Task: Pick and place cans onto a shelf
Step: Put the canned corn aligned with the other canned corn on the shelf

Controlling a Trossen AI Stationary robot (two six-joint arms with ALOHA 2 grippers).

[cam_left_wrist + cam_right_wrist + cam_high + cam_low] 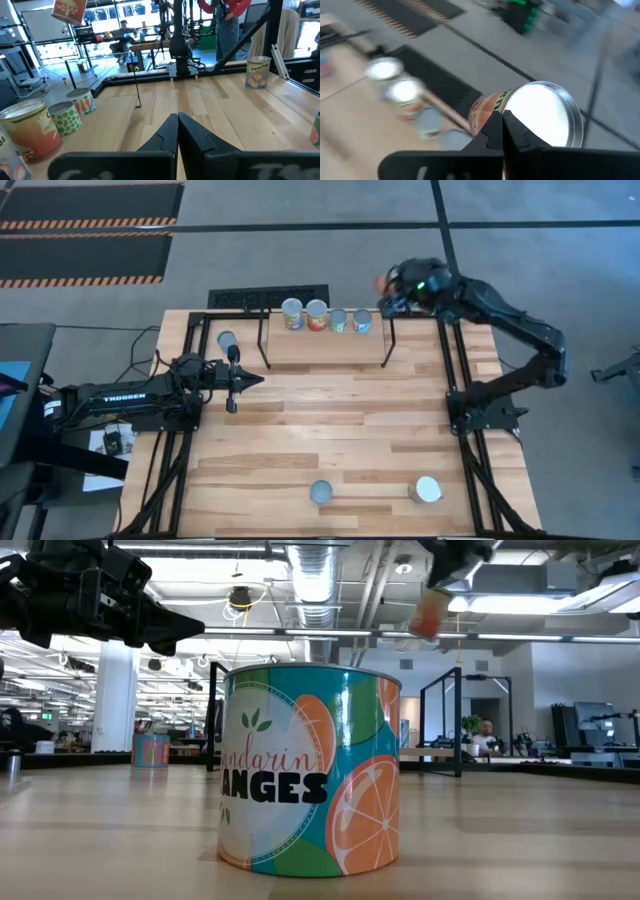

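Light-wood shelf point(325, 340) carried four cans point(327, 317) in a row. One can point(227, 340) stood left of it by the left gripper point(250, 381), whose fingers were together, empty. Two more cans point(321, 492) stood at the table's point(330, 430) near edge. An eighth can point(530, 117) was clamped in the right gripper point(385, 302), past the shelf's right end. Only the right wrist view showed that can's silvery top; the low view showed another can's mandarin label point(310, 780).

Glossy printed can point(310, 770) on matt pale wooden table point(340, 430); shiny metal can tops.
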